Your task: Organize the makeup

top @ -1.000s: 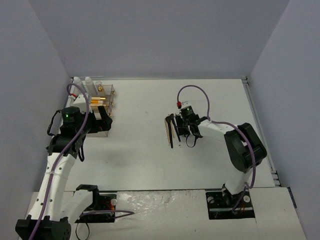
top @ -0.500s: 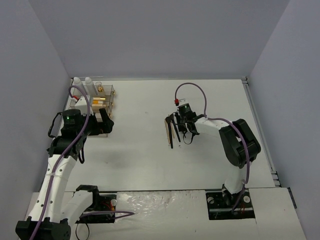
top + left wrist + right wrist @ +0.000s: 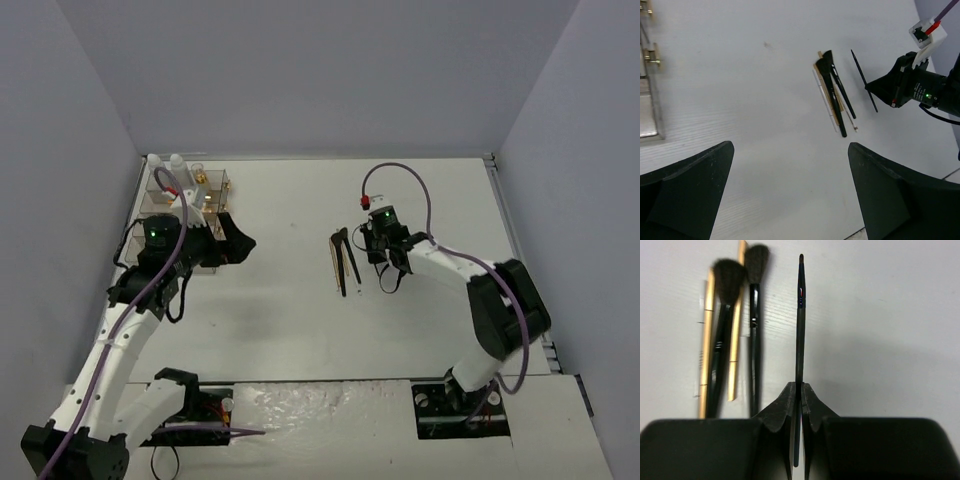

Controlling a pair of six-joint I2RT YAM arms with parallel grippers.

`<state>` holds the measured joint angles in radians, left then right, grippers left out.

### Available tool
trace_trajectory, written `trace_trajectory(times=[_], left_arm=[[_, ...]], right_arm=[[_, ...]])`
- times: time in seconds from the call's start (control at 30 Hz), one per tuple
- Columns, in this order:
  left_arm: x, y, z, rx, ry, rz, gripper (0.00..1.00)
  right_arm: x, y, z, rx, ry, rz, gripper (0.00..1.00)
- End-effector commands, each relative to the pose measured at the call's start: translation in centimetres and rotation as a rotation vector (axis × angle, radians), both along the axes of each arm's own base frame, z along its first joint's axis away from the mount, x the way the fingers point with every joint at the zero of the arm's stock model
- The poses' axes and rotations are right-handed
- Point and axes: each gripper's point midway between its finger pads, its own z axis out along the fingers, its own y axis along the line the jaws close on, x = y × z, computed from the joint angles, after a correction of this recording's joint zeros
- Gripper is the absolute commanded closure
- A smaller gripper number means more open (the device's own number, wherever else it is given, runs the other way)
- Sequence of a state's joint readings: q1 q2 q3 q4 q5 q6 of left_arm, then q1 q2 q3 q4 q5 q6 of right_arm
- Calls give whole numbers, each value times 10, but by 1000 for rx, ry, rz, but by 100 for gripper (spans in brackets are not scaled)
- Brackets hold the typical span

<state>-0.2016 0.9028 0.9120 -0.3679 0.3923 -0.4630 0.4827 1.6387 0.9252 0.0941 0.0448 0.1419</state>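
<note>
A: Where's the left gripper [image 3: 238, 245]?
B: Hovering, jaws wide apart, beside the clear acrylic drawer box [image 3: 215, 190].
A: And the right gripper [image 3: 800, 395]?
B: Right of the piled black brushes and wooden sticks [image 3: 832, 95], it's clamping a slim black pointed brush [image 3: 800, 315]. I'd be lifting straight up.

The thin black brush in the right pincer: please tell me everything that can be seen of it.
The thin black brush is slim, straight and glossy, with a small pointed tip and a faint red mark near it. The right pincer is shut on its handle. It points straight ahead of the pincer, beside the other brushes but apart from them.
</note>
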Motion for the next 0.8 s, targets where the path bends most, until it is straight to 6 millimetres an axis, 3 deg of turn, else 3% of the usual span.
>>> trace_trajectory(times=[0.0,0.1,0.23,0.37,0.5,0.77], left_arm=[[7,-50,48,-170,-107,-71,3],[12,-79,54,-227,-99,-94,3],[14,-116,64,-245,-110,-123,3],[21,-140,78,-291,-147,-120,4],[26,-159,79,-334,-140,-119,7],[33,-186,80,-377,-143,-121,21]], right_arm=[[-7,33,87,187,-189,72,100],[-29,57,128,300,-278,151,100],[-56,84,165,425,-354,243,100],[-74,100,197,562,-413,307,100],[-85,105,213,641,-437,335,100],[-91,112,215,687,-426,359,100]])
